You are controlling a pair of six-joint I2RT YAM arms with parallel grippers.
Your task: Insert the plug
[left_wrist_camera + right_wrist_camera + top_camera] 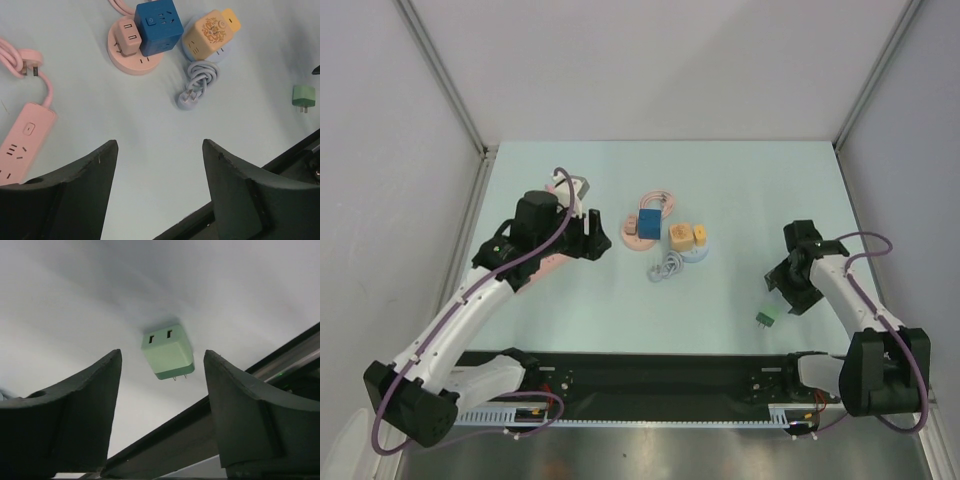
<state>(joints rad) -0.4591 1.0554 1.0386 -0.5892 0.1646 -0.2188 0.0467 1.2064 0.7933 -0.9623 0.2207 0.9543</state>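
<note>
Green plug [168,351] lies free; right gripper [162,356] apart, close over it; left gripper [159,143] apart, well left of plug

A robot lab cell: white panels [660,60] in aluminium framing [442,70] enclose a pale table [740,190].

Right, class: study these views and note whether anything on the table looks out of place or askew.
The green plug lies alone by the near edge, far from the blue cube and the cluster around it mid-table. Nothing looks spilled or damaged.
</note>
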